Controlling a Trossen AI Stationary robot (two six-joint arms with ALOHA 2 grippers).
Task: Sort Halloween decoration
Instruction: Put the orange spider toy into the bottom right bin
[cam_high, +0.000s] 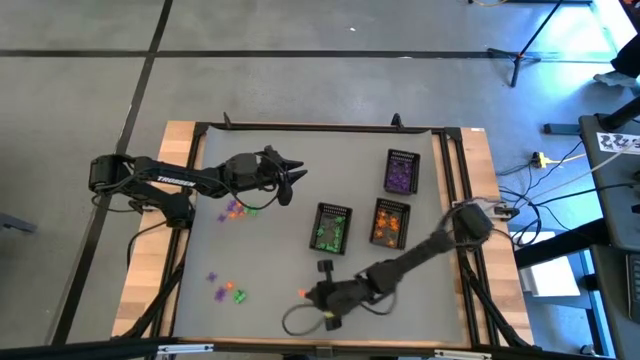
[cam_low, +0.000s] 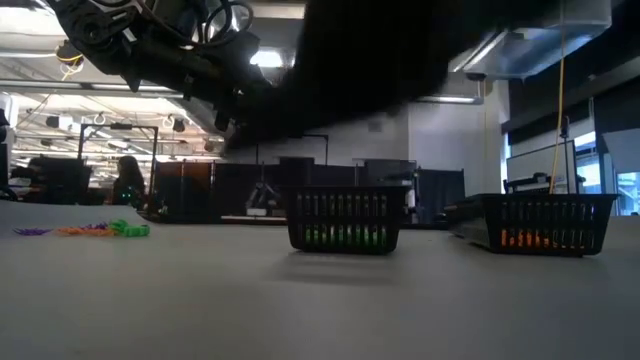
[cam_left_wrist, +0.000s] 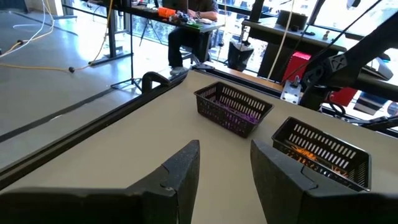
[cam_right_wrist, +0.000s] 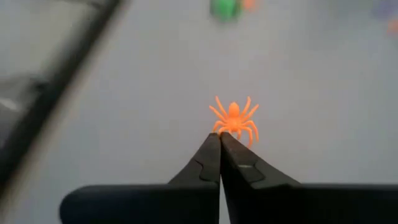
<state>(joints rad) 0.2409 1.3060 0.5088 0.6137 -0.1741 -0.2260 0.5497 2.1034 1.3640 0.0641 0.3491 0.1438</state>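
The decoration is tiny plastic trinkets. One cluster (cam_high: 238, 210) lies near the table's left middle and shows as a strip (cam_low: 85, 230) in the low view. A second cluster (cam_high: 225, 291) lies near the left front. My right gripper (cam_high: 312, 294) is low over the near middle of the table, shut on an orange spider (cam_right_wrist: 234, 118). My left gripper (cam_high: 290, 178) hangs open above the table, past the first cluster, with nothing between its fingers (cam_left_wrist: 224, 180). My right gripper pinches the orange spider by its rear edge (cam_right_wrist: 227, 130), only at the free ends of the two fingers. The body and spread legs stick out beyond the tips. The spider is clear of the table.
Three black mesh baskets stand right of centre: one with purple pieces (cam_high: 401, 172) at the far side, one with green pieces (cam_high: 332, 228) and one with orange pieces (cam_high: 390, 222) side by side. A black frame (cam_high: 300, 127) rims the grey mat. A seated person (cam_left_wrist: 186, 25) is beyond the table.
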